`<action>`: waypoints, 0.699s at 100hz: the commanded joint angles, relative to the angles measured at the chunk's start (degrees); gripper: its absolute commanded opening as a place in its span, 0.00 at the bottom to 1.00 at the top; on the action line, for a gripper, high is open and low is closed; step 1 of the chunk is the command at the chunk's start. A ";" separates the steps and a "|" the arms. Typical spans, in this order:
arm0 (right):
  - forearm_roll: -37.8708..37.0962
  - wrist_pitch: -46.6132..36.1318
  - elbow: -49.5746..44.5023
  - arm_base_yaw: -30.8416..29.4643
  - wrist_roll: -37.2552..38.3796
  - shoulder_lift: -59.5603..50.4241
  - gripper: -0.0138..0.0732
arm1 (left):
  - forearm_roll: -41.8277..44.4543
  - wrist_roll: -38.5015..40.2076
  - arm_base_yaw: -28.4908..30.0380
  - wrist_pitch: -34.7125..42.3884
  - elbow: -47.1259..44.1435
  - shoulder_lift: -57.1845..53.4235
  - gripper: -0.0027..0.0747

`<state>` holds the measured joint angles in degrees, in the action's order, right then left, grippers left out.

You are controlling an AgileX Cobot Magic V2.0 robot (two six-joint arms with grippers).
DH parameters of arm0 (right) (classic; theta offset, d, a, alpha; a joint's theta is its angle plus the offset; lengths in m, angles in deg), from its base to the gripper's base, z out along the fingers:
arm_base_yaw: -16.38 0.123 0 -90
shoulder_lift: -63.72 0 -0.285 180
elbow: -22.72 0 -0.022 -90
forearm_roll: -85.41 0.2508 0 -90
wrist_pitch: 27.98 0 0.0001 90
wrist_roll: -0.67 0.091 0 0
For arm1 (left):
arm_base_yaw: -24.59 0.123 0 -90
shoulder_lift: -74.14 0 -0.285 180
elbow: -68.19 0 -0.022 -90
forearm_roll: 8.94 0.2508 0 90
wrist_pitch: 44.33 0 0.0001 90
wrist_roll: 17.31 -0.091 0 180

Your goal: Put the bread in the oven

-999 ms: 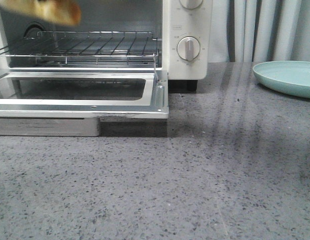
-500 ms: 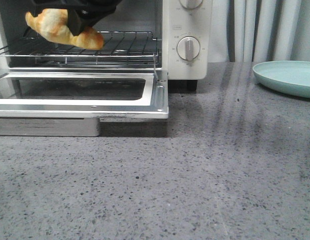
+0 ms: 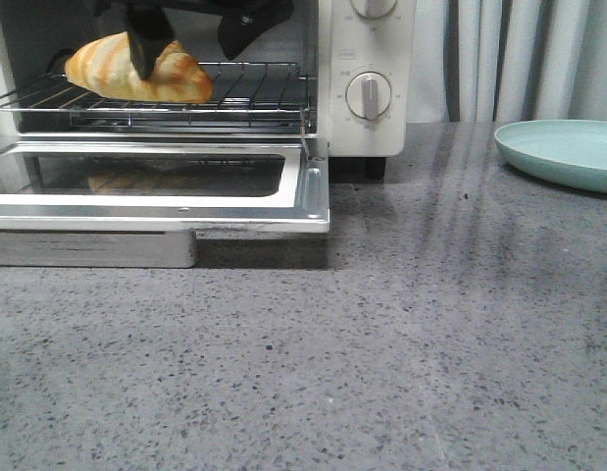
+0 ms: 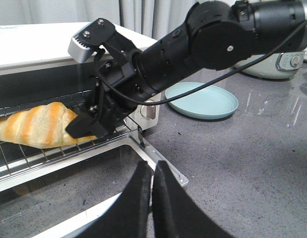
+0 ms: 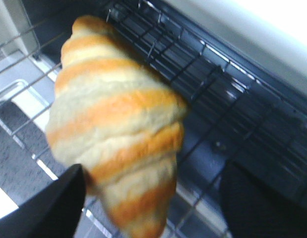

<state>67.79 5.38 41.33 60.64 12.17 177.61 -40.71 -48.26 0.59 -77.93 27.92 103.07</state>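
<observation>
The bread [image 3: 136,71], a golden-orange roll with cream stripes, lies on the wire rack [image 3: 259,83] inside the cream-white oven [image 3: 367,128], toward its left side. The oven's door [image 3: 313,196] hangs open and flat. My right gripper [image 3: 190,54] is open inside the oven mouth, its fingers straddling the bread's right end; one finger [image 5: 64,198] touches the bread [image 5: 113,129], the other stands apart. In the left wrist view, the right gripper [image 4: 91,126] hovers over the bread [image 4: 34,129]. My left gripper [image 4: 153,171] is shut and empty above the door's front corner.
A pale teal plate [image 3: 568,152] sits on the grey speckled counter right of the oven; it also shows in the left wrist view [image 4: 203,101]. A white cooker [image 4: 282,59] stands behind it. Curtains hang at the back.
The right gripper carried the bread down from above the oven mouth onto the wire rack. Its fingers have spread apart and the bread now rests on the rack.
</observation>
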 commanded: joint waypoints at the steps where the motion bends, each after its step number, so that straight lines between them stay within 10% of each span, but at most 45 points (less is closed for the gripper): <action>1: -0.30 2.27 1.54 1.62 0.41 -6.21 0.46 | -0.94 1.51 -0.29 3.60 1.63 -1.42 0.01; 12: -1.20 4.21 -3.25 4.97 -1.83 -12.13 0.07 | 8.28 9.38 0.14 1.13 1.63 -6.41 0.01; 37: -1.86 -12.12 -26.75 7.64 -1.83 -35.14 0.10 | 38.68 28.90 4.62 -13.62 1.63 -19.32 0.01; 70: -11.69 -27.97 -60.94 6.03 -1.83 -65.58 0.10 | 35.01 28.90 5.32 -12.18 -4.35 -22.56 0.01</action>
<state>58.28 -16.84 -16.02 67.89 11.04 117.80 -2.52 -20.07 5.70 -96.43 24.78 81.66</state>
